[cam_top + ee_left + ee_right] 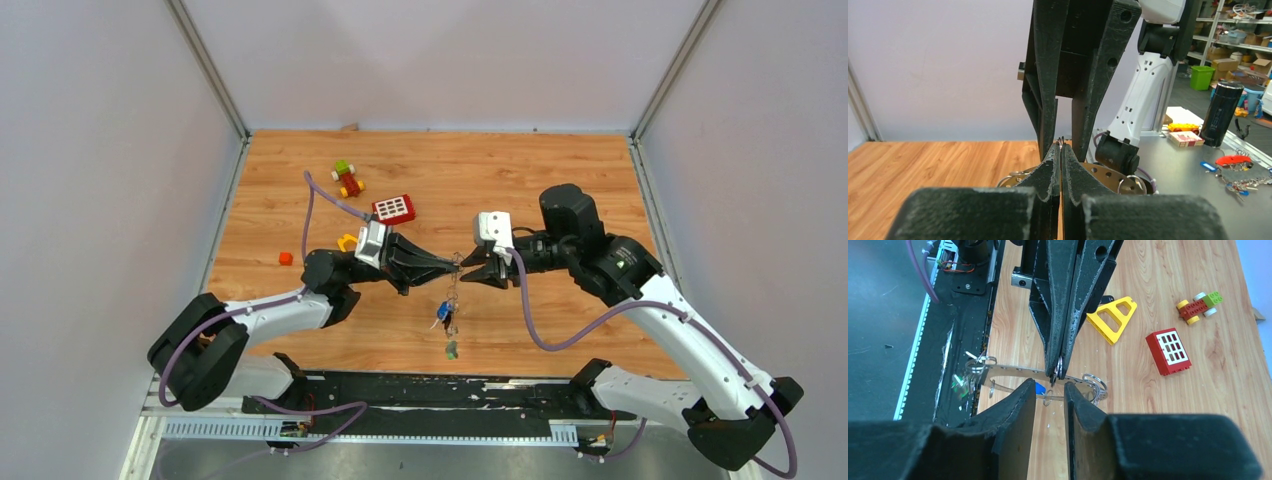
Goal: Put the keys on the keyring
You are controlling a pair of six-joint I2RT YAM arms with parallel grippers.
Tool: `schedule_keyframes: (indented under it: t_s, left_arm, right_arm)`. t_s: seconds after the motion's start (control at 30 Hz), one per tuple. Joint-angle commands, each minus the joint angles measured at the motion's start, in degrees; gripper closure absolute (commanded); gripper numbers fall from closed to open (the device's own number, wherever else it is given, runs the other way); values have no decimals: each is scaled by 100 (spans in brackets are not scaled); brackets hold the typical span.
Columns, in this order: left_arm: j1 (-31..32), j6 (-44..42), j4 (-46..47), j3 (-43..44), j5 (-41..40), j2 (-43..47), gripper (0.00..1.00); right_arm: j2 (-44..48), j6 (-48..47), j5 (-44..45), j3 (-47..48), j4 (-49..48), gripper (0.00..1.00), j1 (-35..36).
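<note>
Left gripper [454, 263] pinches keyring [1018, 372] — right gripper [1050, 390] parted, keys [444, 314] dangling.

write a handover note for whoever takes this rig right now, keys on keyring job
Left hand: shut, pinching a small wire loop at the rim of the keyring, which seems lifted off the table.
Right hand: open, fingers either side of the keyring's near edge, not gripping.
Keys: blue and green ones dangle from the keyring below the two hands.
Done: those keys look attached.
Left: no loose key shows on the table. Check that the pinched loop is fully on, then set the keyring down.
</note>
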State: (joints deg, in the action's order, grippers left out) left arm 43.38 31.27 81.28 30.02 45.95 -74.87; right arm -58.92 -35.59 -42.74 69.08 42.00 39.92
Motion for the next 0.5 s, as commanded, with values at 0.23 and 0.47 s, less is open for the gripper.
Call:
schedule_keyframes:
  t_s: [0.23,0.47]
  left_arm:
    - [22,-58,424,-1,-139,-71,100]
    - [22,-343,221,-30,-125,-27,100]
  right_arm:
    - [-40,153,-312,258,-270,89,-13]
    - [-80,127,92,284,-285,100,-15]
